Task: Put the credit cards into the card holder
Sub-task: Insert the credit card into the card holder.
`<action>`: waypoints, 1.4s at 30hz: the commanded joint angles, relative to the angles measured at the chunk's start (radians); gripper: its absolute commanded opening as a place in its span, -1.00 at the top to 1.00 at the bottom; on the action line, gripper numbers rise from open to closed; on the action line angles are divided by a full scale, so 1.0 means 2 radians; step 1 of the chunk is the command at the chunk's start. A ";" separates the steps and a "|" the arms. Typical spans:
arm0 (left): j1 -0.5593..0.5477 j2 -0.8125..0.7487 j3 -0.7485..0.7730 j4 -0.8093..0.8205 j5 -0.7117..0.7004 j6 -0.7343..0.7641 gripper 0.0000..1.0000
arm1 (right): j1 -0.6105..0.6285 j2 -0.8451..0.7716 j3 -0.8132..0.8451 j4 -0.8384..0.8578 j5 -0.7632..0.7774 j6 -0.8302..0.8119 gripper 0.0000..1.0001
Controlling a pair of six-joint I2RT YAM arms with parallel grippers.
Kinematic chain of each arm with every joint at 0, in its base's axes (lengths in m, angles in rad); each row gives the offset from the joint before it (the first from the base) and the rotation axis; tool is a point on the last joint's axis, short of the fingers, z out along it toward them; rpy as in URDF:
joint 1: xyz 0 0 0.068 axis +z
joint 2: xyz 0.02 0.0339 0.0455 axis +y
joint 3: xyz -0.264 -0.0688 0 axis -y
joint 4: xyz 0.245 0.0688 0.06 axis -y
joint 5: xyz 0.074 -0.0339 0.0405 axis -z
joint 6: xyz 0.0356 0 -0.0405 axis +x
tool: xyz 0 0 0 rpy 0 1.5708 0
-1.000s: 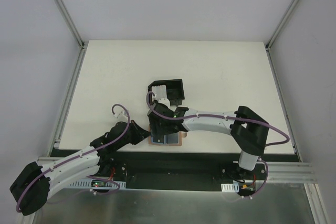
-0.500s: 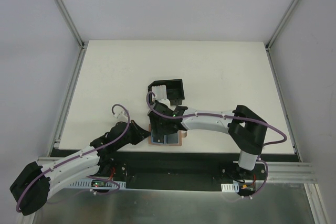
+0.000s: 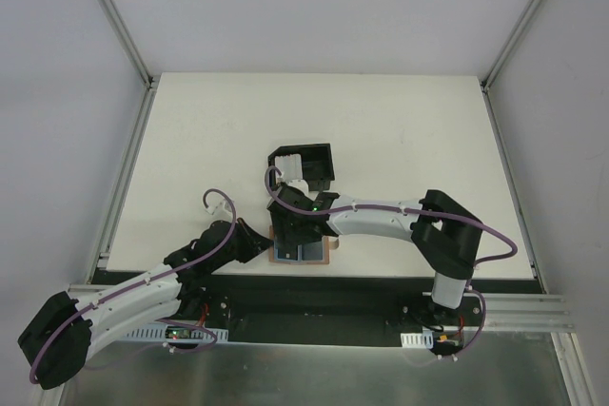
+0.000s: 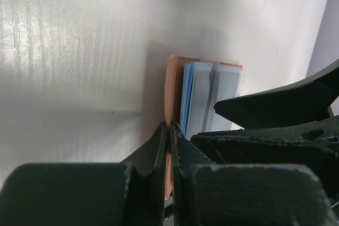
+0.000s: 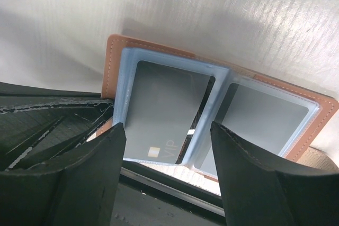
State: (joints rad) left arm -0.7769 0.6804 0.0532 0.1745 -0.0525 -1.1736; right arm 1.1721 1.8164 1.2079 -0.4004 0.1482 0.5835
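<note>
The tan card holder [image 3: 328,254] lies open at the table's near edge. Its pale blue plastic sleeves [image 5: 124,67] face up. A grey credit card marked VIP [image 5: 159,104] sits askew in the left sleeve, and a second grey card [image 5: 265,123] fills the right one. My left gripper [image 4: 168,129] is shut on the holder's left leather edge [image 4: 172,86]. Just above the VIP card, my right gripper [image 5: 168,138] hovers open, with a gap on the card's right side.
A black open-sided box [image 3: 309,166] with white items inside stands just behind the card holder. The table's front edge and a dark rail [image 5: 175,189] run right under the holder. Both arms crowd the same small spot.
The right arm has barely moved over the card holder. The left gripper keeps its hold on the leather edge.
</note>
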 commanded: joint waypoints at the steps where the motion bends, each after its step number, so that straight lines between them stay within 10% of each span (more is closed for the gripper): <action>1: 0.005 -0.003 -0.002 0.006 0.008 -0.002 1.00 | -0.002 0.002 0.023 -0.003 -0.004 0.000 -0.36; 42: 0.004 -0.011 -0.010 0.023 0.012 0.006 1.00 | 0.006 0.020 0.068 -0.106 0.057 -0.016 -0.04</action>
State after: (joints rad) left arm -0.7769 0.6724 0.0494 0.1982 -0.0319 -1.1675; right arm 1.1755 1.8660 1.2991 -0.5400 0.2096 0.5659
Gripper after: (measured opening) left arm 0.007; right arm 0.530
